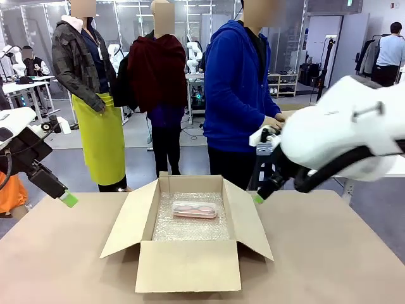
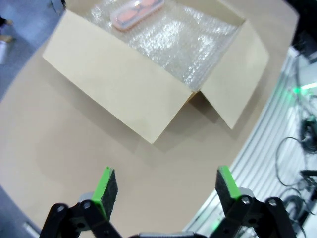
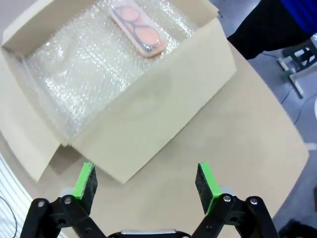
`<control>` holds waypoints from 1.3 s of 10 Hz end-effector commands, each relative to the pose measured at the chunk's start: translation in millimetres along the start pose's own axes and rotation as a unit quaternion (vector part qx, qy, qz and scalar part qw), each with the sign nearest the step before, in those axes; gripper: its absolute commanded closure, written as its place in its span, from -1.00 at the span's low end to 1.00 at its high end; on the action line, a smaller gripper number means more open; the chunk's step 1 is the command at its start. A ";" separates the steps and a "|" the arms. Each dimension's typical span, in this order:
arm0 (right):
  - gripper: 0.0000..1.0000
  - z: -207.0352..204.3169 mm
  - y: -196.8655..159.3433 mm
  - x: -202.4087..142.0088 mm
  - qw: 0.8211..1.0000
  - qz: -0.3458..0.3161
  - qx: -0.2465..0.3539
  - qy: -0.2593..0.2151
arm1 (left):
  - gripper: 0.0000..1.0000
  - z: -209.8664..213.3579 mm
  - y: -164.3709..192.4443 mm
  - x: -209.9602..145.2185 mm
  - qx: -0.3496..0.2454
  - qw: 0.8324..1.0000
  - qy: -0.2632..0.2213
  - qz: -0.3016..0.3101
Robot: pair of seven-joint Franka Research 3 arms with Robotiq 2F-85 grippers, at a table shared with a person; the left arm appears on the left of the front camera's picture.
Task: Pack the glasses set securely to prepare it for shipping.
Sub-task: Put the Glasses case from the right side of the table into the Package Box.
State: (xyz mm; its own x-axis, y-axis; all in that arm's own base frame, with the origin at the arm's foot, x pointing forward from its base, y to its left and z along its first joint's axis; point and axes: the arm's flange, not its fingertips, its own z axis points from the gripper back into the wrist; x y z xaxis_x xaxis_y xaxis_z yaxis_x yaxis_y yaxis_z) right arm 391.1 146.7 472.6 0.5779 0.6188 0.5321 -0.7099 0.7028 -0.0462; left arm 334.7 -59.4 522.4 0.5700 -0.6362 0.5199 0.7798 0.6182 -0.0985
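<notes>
A pinkish translucent case of the glasses set lies flat on bubble wrap inside an open cardboard box at the table's middle. Glasses frames show through the case, which sits near the box's far wall. My left gripper hovers open above the table, left of the box, its fingers empty. My right gripper hangs open beside the box's right flap; nothing sits between its green pads.
The box's four flaps fold outward over the brown table. A person in a blue hoodie stands at the far side behind the box. The table edge runs close to my left gripper.
</notes>
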 end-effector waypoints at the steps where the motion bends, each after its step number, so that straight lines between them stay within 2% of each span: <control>1: -1.00 29.9 20.0 -28.3 0.999 -0.029 -0.012 -0.033 | -1.00 1.1 0.2 -1.1 -0.011 1.000 -0.006 -0.004; 2: -1.00 45.2 26.4 -45.0 0.999 -0.037 -0.006 -0.036 | -1.00 1.1 0.2 -1.1 -0.011 1.000 -0.006 -0.004; 3: -1.00 58.4 29.4 -58.2 0.999 -0.046 0.004 -0.016 | -1.00 1.1 0.2 -1.1 -0.011 1.000 -0.006 -0.004; 4: -1.00 67.9 31.5 -62.7 0.998 -0.060 0.007 0.025 | -1.00 1.1 0.2 -1.1 -0.011 1.000 -0.006 -0.004; 7: -1.00 87.1 28.7 -69.0 0.994 -0.090 0.003 0.061 | -1.00 1.1 0.2 -1.1 -0.011 1.000 -0.006 -0.004; 8: -1.00 79.5 25.5 -70.1 0.994 -0.094 0.010 0.053 | -1.00 1.1 0.2 -1.1 -0.011 1.000 -0.006 -0.004; 9: -1.00 85.5 17.2 -49.0 0.996 -0.072 0.004 0.050 | -1.00 1.1 0.2 -1.1 -0.011 1.000 -0.006 -0.004; 13: -1.00 85.5 17.2 -49.0 0.996 -0.072 0.004 0.050 | -1.00 1.1 0.2 -1.1 -0.011 1.000 -0.006 -0.004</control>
State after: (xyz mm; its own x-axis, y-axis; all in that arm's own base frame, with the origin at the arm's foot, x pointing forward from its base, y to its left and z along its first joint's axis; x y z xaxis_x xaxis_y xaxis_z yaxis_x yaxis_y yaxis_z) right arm 314.1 99.0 518.2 0.7144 0.5446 0.4393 -0.6208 0.7830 0.0391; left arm 334.7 -59.4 522.3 0.5702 -0.6362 0.5197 0.7797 0.6183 -0.0986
